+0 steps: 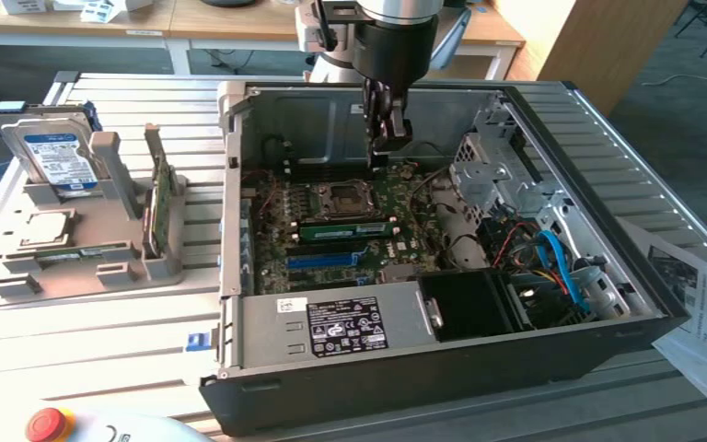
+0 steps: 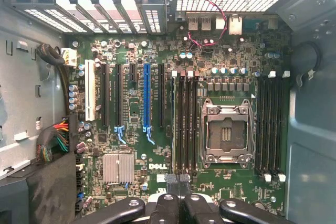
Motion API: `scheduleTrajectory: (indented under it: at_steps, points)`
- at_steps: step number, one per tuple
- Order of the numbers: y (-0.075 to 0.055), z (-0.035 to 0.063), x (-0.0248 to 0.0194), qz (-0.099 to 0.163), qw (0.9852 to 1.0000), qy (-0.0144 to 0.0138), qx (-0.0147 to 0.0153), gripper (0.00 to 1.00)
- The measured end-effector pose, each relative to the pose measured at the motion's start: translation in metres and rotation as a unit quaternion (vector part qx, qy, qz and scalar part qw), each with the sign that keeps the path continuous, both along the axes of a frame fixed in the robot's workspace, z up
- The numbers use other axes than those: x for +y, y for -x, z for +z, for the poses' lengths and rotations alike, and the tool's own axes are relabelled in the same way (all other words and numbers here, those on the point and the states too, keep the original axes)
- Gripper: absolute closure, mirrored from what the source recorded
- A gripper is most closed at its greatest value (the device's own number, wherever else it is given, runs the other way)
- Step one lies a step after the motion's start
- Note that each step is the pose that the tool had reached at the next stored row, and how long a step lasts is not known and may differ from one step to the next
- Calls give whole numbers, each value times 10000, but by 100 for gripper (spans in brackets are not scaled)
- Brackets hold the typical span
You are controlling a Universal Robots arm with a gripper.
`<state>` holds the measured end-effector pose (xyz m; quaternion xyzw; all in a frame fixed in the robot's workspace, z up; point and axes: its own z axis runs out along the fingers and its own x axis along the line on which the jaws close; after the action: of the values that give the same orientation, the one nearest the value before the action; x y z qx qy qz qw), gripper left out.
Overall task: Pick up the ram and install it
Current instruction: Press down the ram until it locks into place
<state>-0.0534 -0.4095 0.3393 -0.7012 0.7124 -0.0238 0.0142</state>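
Inspection of the open computer case (image 1: 452, 378) on the slatted surface (image 1: 96, 341): the ram (image 1: 343, 230) is already out of the grey holder (image 1: 121, 267). It stands in a memory slot on the motherboard (image 2: 239, 59), just beside the empty processor socket (image 2: 226, 135) on the side toward the blue expansion slot (image 2: 146, 95). The pick and the placing therefore appear done. Whether the stick is pressed fully home and its latches are closed cannot be told, so seating is judged the open item. The gripper (image 1: 385, 158) hangs inside the case above the board, apart from the ram. Its fingers (image 2: 185, 181) are clenched together with nothing between them.

Count:
- One arm, and one gripper with two fingers.
- One ram stick in the case.
- One processor socket, with two banks of black memory slots, one on each side of it.
- One blue expansion slot.
- One power supply (image 1: 341, 327).
- One hard drive (image 1: 49, 152) standing upright in the holder at the exterior view's left.
- One broader green card (image 1: 158, 207) on edge in the holder.
- One thin green strip low in the holder, too small to identify.
- One red stop button (image 1: 47, 424) at the near edge.
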Motion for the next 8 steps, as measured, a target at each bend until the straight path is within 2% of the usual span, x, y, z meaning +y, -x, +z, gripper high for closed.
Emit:
scheduleTrajectory:
  at_steps: [7,8]
  points:
    - [0,0,0,0,10000,0,0,90]
    - [0,0,0,1,10000,0,8,90]
